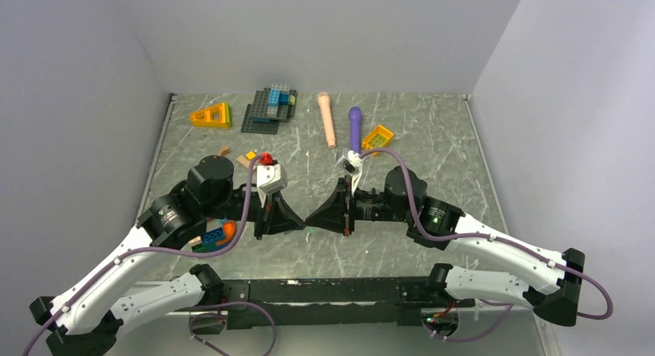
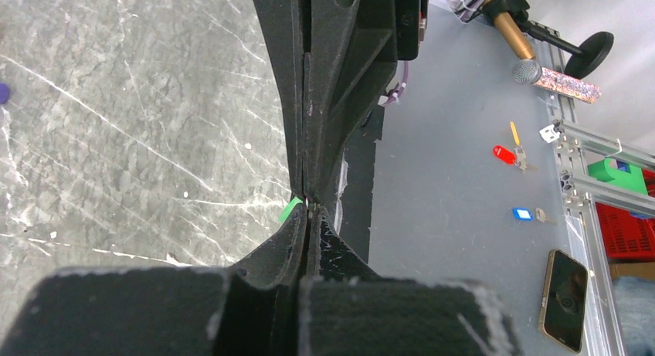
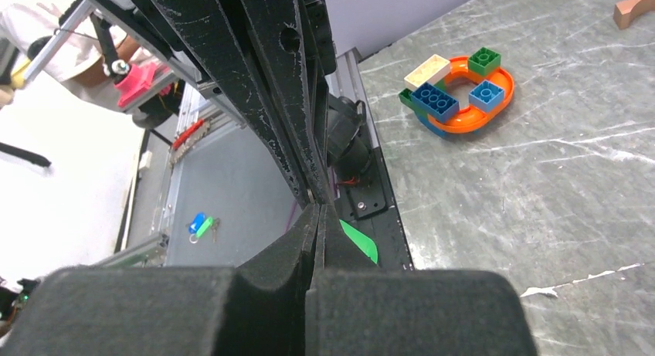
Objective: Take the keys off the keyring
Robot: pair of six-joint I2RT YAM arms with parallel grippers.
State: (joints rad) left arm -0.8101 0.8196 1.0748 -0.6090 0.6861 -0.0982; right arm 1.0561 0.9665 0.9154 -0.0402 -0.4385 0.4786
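My left gripper (image 1: 302, 221) and right gripper (image 1: 311, 219) meet tip to tip high over the middle of the table, both shut. In the left wrist view a sliver of metal, the keyring (image 2: 309, 208), shows pinched at the left gripper's (image 2: 309, 212) tips, with the right arm's fingers (image 2: 328, 101) coming down onto the same spot. A key's green tag (image 3: 360, 241) sticks out beside the right gripper (image 3: 318, 208) tips and also shows as a green tag (image 2: 290, 210) in the left wrist view. The key blade itself is hidden between the pads.
An orange ring with bricks (image 1: 217, 234) lies under the left arm. At the back are a yellow wedge (image 1: 211, 115), a brick-stacked baseplate (image 1: 264, 113), a pink stick (image 1: 327, 118), a purple stick (image 1: 354, 127) and a yellow piece (image 1: 377, 137). Tagged keys (image 2: 506, 154) lie off the table.
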